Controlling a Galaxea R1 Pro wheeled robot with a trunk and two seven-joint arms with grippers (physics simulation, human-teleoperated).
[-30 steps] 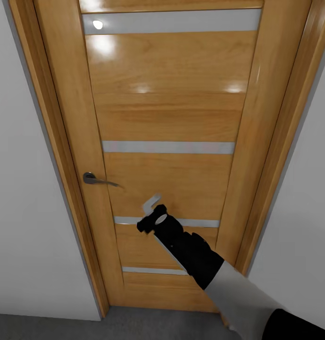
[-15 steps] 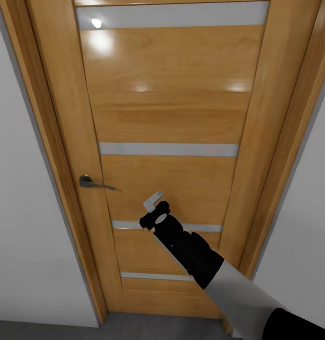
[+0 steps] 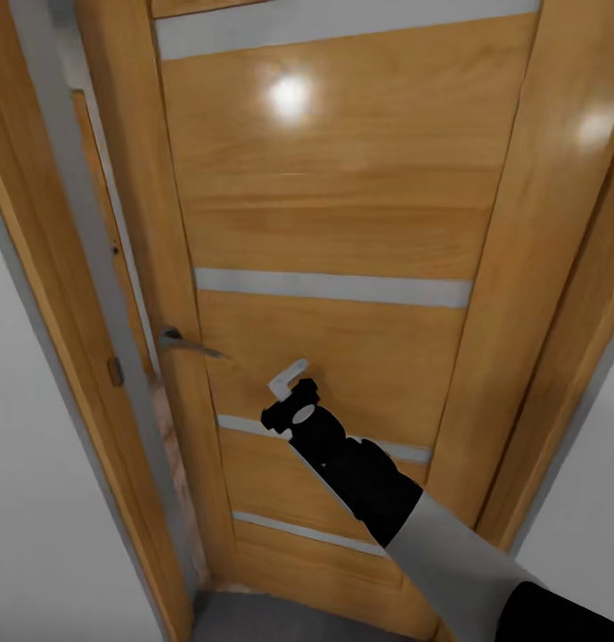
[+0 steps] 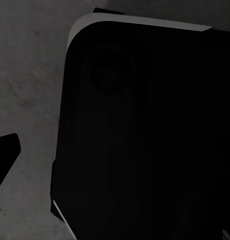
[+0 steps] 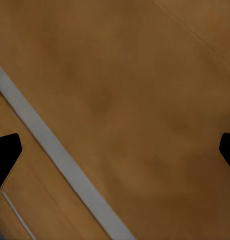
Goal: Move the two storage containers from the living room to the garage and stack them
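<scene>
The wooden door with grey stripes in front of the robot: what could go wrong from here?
1. The right gripper is up against the wooden door with grey horizontal stripes, well to the side of the metal lever handle; pushing the panel there could make it slide off.
2. The door stands only slightly ajar, with a narrow gap at the wooden door frame, so the robot's body may strike the frame if it drives on too early.

Wooden door (image 3: pixel 342 223) ajar, metal handle (image 3: pixel 186 341)
</scene>
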